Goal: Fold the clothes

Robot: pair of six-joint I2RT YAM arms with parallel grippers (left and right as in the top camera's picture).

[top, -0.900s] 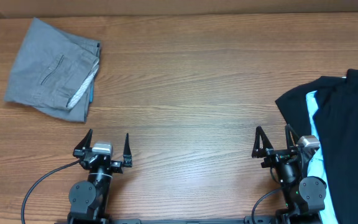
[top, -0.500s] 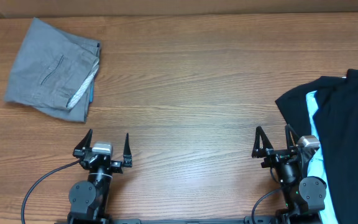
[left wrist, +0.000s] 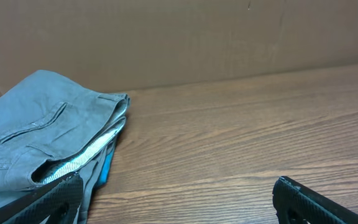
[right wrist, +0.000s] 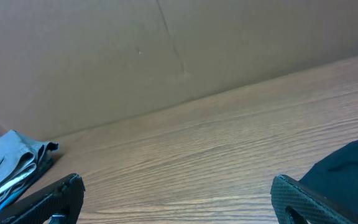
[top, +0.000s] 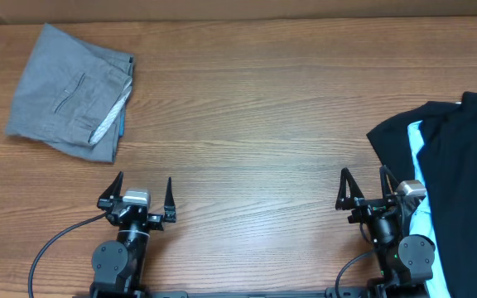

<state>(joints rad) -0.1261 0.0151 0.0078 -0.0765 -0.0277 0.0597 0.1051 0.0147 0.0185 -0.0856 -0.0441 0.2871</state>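
Folded grey trousers (top: pixel 71 93) lie at the far left of the wooden table, with a light blue edge (top: pixel 122 124) showing under them. A heap of black shirt (top: pixel 462 174) covers the right edge, a strip of light blue tee (top: pixel 416 157) showing in it. My left gripper (top: pixel 144 187) hovers open near the front edge, empty, well short of the trousers (left wrist: pixel 42 149). At the front right my right gripper (top: pixel 363 184) stands open and empty, just left of the black shirt (right wrist: pixel 347 171). The trousers (right wrist: pixel 11 165) show far left in the right wrist view.
A brown cardboard wall (left wrist: pixel 179 37) runs along the back of the table (top: pixel 247 116). A black cable (top: pixel 52 248) trails from the left gripper at the front edge.
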